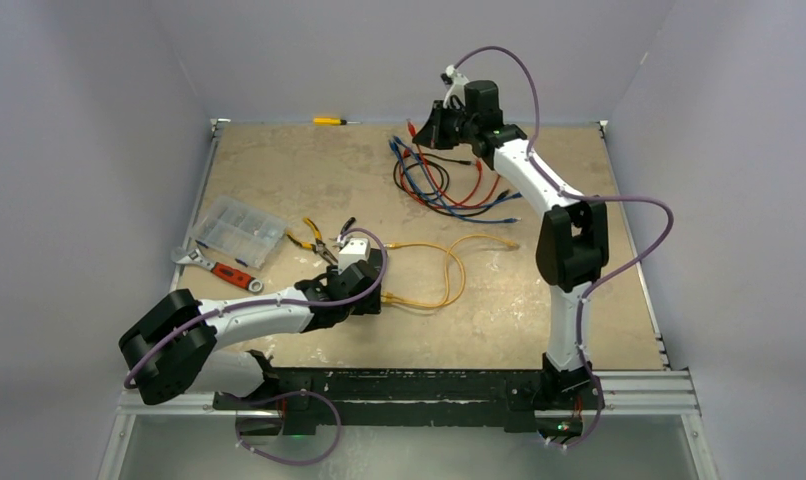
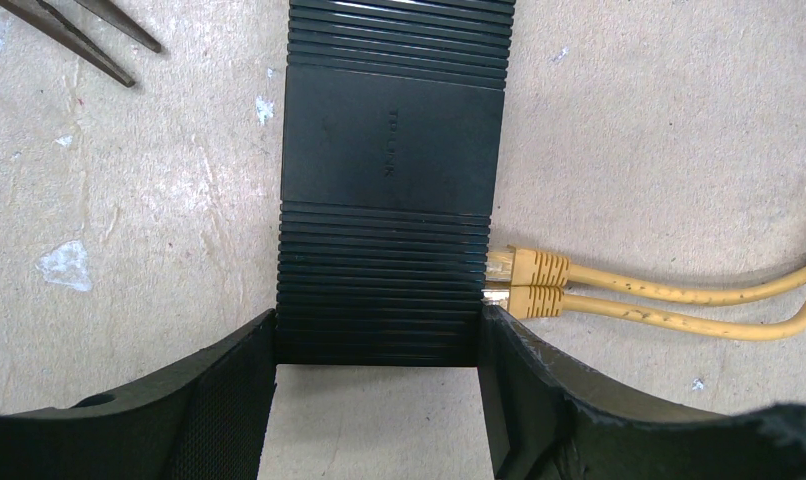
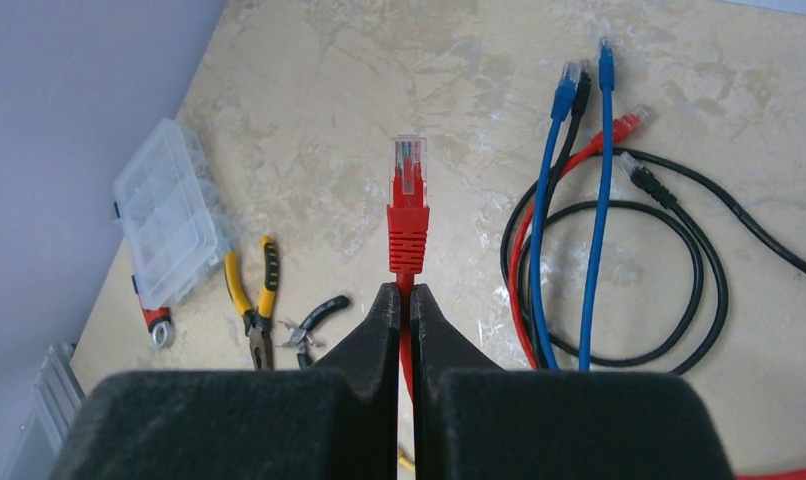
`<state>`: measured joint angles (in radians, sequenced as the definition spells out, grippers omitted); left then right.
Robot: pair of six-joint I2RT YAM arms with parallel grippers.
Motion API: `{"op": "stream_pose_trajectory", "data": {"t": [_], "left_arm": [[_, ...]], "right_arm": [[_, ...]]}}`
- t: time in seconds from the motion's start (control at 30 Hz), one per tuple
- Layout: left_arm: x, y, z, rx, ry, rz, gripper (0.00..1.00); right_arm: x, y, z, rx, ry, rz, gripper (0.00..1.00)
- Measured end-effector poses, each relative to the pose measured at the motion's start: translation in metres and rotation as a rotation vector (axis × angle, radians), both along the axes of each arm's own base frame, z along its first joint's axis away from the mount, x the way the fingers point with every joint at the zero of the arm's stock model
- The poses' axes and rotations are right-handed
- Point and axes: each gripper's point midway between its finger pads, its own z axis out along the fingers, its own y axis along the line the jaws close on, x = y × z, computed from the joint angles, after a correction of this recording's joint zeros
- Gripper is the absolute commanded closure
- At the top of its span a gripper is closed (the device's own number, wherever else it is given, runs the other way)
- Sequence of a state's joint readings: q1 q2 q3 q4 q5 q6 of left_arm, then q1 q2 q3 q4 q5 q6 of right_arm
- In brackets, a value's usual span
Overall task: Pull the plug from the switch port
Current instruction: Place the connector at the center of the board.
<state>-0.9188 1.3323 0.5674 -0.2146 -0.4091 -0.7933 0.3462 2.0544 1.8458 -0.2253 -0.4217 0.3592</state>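
Your left gripper [image 2: 379, 330] clamped the flat black ribbed switch [image 2: 391, 150], two yellow plugs [image 2: 529, 268] in its right side. Far beyond the switch, your right gripper [image 3: 404, 292] pinched a red cable [image 3: 407, 350] behind its light, stiff-booted plug [image 3: 407, 200], seemingly the safest hold.

Far end of switch [image 2: 389, 200] and yellow cables [image 2: 659, 288] past left-wrist view's edges
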Motion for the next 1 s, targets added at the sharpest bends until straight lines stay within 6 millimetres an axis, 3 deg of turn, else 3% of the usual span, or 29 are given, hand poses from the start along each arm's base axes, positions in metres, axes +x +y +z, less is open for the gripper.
{"op": "stream_pose_trajectory", "data": {"t": [0.07,0.2,0.4,0.53,0.7,0.83,1.0], "left_arm": [[0.000,0.000,0.000,0.000,0.000,0.000,1.00],[0.000,0.000,0.000,0.000,0.000,0.000,1.00],[0.000,0.000,0.000,0.000,0.000,0.000,1.00],[0.000,0.000,0.000,0.000,0.000,-0.001,1.00],[0.000,0.000,0.000,0.000,0.000,0.000,1.00],[0.000,0.000,0.000,0.000,0.000,-0.001,1.00],[0.000,0.000,0.000,0.001,0.001,-0.001,1.00]], "right_arm": [[0.008,0.002,-0.001,0.012,0.000,0.004,0.99],[0.021,0.002,0.004,0.031,-0.007,-0.005,0.85],[0.038,-0.004,0.014,0.051,-0.030,-0.030,0.36],[0.041,-0.011,0.014,0.053,-0.027,-0.046,0.17],[0.038,-0.016,0.003,0.046,-0.014,-0.053,0.06],[0.028,-0.019,-0.008,0.036,0.016,-0.054,0.03],[0.020,-0.020,-0.001,0.042,0.006,-0.049,0.01]]}}
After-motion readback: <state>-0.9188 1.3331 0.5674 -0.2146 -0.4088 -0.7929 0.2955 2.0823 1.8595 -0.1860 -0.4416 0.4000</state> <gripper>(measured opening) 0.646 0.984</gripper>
